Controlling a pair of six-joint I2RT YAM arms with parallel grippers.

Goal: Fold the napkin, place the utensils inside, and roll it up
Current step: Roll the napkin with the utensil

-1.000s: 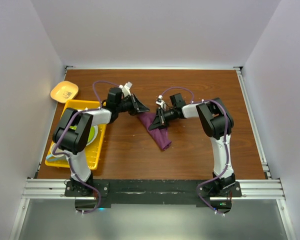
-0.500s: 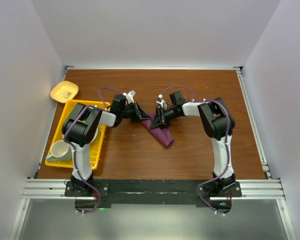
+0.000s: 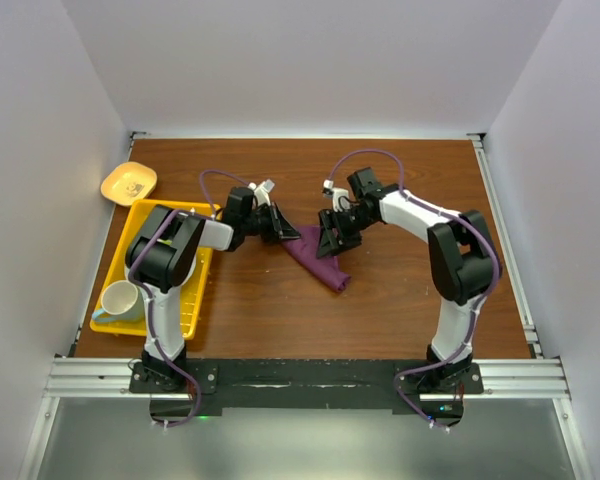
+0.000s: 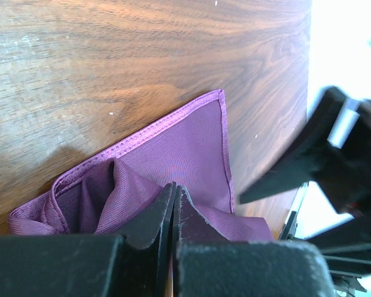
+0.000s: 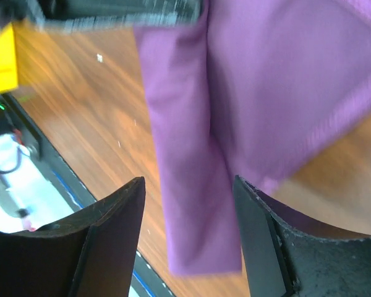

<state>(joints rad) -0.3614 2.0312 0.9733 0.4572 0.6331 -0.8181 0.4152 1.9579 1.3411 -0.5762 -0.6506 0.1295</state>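
Observation:
The plum-purple napkin lies crumpled and partly folded on the wooden table, mid-centre. My left gripper is low at its upper left edge. In the left wrist view the left gripper is shut, pinching a raised fold of the napkin. My right gripper hovers at the napkin's upper right. In the right wrist view the right gripper is open and holds nothing, with the napkin lying below it between the fingers. No utensils are in view.
A yellow tray stands at the left under the left arm, with a white cup in it. A small yellow dish sits at the back left. A black rail runs along the near edge.
My right gripper has opened, let go of the napkin and drawn back to the right. The napkin has dropped flatter onto the table. My left gripper stays shut on it.

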